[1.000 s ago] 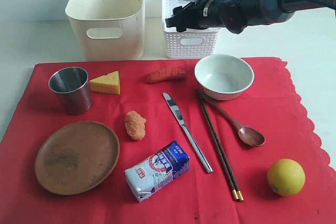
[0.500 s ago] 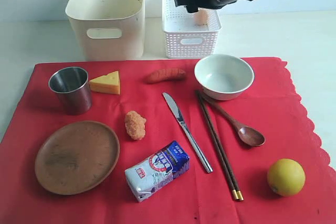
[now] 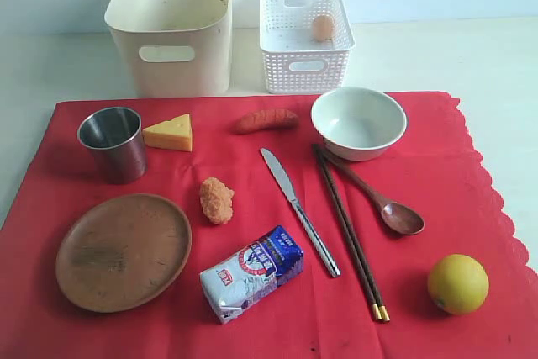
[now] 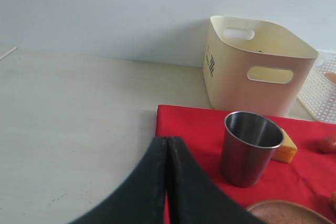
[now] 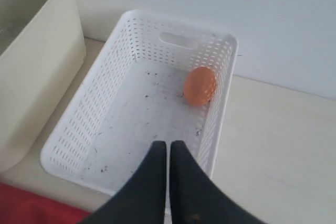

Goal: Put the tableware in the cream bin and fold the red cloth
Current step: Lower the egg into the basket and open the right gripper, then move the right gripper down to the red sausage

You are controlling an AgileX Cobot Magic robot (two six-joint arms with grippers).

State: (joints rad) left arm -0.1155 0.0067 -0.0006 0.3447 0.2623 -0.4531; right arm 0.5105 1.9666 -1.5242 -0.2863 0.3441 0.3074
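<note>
**Clerk:** Entry one, left gripper [image 4: 168,142]?

**Checker:** Fingers pressed flat together, nothing between them. It hangs by the left edge of the red cloth [image 3: 471,191], near the steel cup [image 3: 112,142]. Its arm does not show in the exterior view.

**Clerk:** Left half, tableware?

**Checker:** The cup stands upright on the cloth with the cheese [image 3: 170,133] just beside it. The wooden plate [image 3: 123,250] lies nearer the front. The cream bin [image 3: 202,65] stands on the table behind the cloth.

**Clerk:** Middle?

**Checker:** The knife [image 3: 298,211] lies flat on the cloth, between the milk packet [image 3: 250,272] and the chopsticks [image 3: 349,233].

**Clerk:** Right gripper [image 5: 169,148]?

**Checker:** Fingers closed flush, holding nothing. It is raised above the white basket [image 3: 307,65], where an egg [image 3: 323,28] lies against one wall. The top edge of the exterior view cuts off its arm.

**Clerk:** Right half?

**Checker:** The bowl [image 3: 359,122] stands upright on the cloth. The chopsticks and spoon [image 3: 387,203] lie beside it, and the end of the spoon's handle is hidden by the bowl's rim. The lemon [image 3: 458,283] sits front right. The cloth is spread flat, and its front edge runs out of frame.
</note>
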